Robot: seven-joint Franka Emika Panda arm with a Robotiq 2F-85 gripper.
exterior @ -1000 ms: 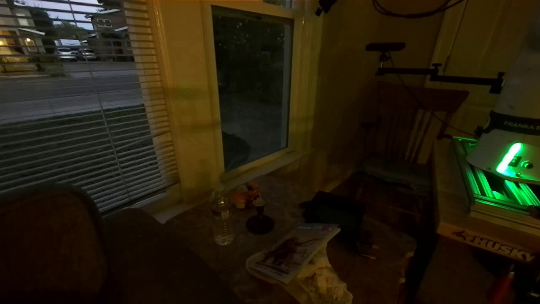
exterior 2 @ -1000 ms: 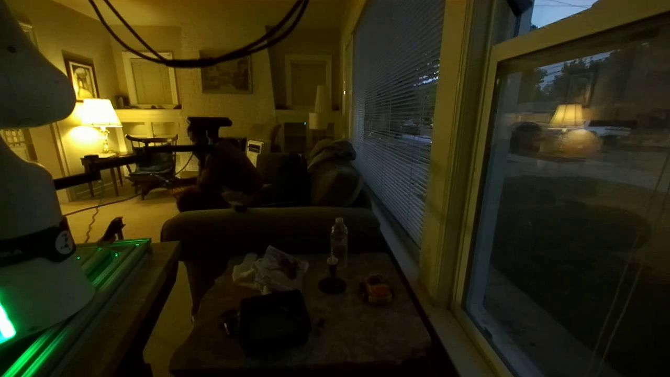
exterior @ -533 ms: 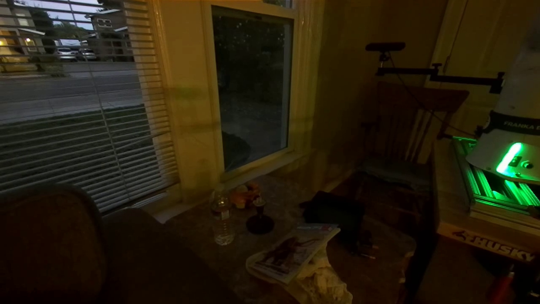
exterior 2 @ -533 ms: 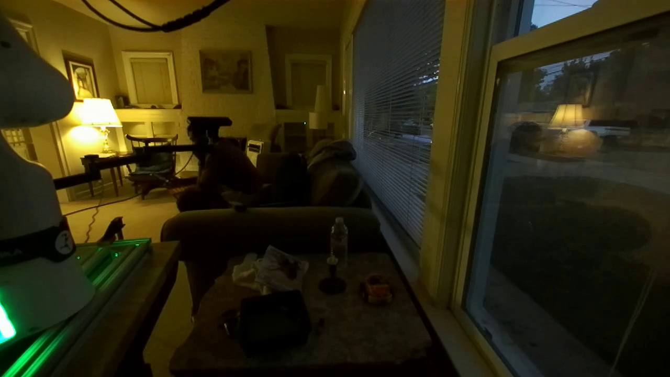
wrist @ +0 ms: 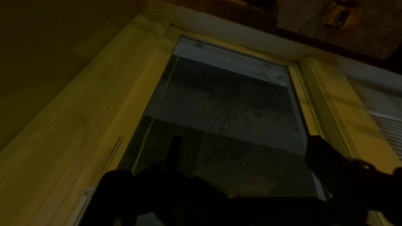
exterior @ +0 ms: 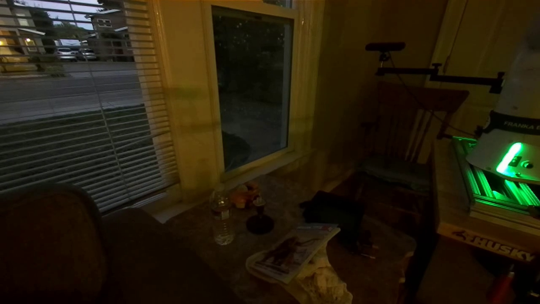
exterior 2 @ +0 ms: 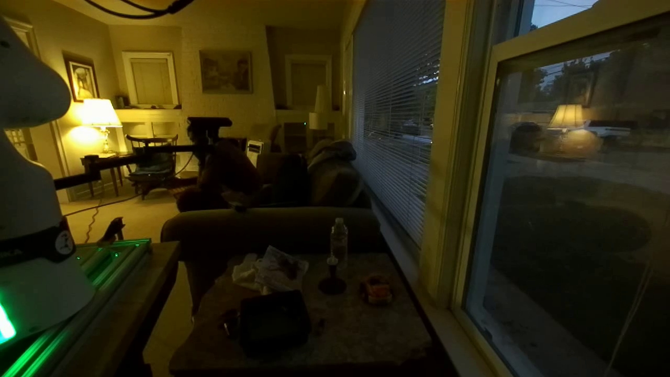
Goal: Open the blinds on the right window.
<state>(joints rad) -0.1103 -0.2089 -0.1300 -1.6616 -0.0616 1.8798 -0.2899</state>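
The right window (exterior: 255, 93) is tall and narrow, with a yellowish-cream frame and dark glass. It also shows in an exterior view at the right (exterior 2: 570, 220) and in the wrist view (wrist: 226, 103). Its narrow blinds are out of view; no slats show over its visible glass. A thin pale cord (wrist: 154, 117) hangs along the window's left side in the wrist view, and cords (exterior 2: 631, 317) show low in an exterior view. My gripper (wrist: 245, 139) is open and empty, its dark fingers apart in front of the glass. It is outside both exterior views.
Much wider slatted blinds (exterior: 84, 139) cover the neighbouring window. A thin rod (wrist: 113, 153) lies along the frame at left. Below the window, a side table (exterior 2: 377, 335) holds a bottle (exterior 2: 339, 241), a candle holder (exterior 2: 332, 283), an orange toy (exterior 2: 376, 289) and a black tray (exterior 2: 275, 319). A sofa (exterior 2: 272, 225) stands beside it.
The arm's cables have moved up and left in an exterior view. A dark arm part at the top of an exterior view has left the picture. The hanging cords have shifted slightly.
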